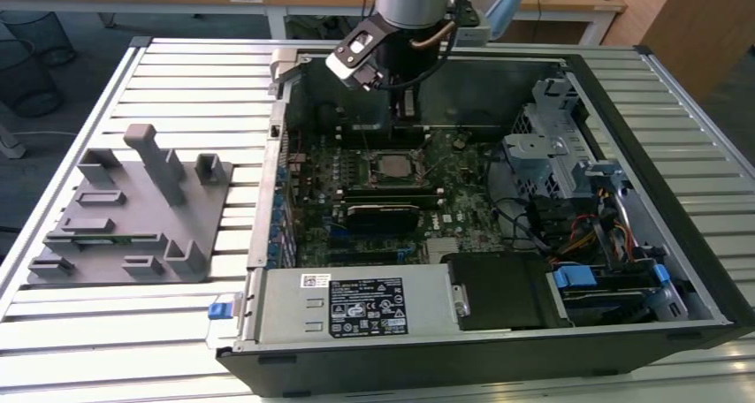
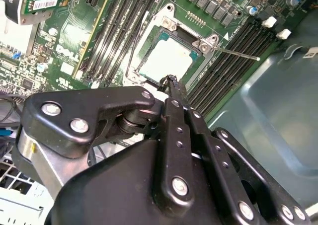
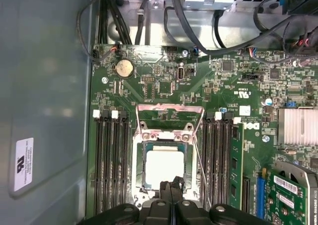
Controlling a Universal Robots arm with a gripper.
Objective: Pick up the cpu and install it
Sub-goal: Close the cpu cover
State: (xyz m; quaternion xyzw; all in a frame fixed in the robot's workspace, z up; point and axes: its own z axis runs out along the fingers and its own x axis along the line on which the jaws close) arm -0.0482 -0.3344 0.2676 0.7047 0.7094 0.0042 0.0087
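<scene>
The gripper [image 3: 172, 186], its fingers [image 2: 171, 86] pressed together and empty, hovers by the edge of the cpu [image 3: 164, 166], which lies in the open socket [image 3: 140, 155].

DELL logo, green motherboard; tiny print on black label [image 1: 367, 306], power supply [image 1: 281, 325]; white sticker [image 3: 24, 164], case wall [image 3: 49, 61]

Shiny square cpu [image 3: 164, 166], flat and level inside the dark socket [image 3: 139, 168] frame.
</scene>
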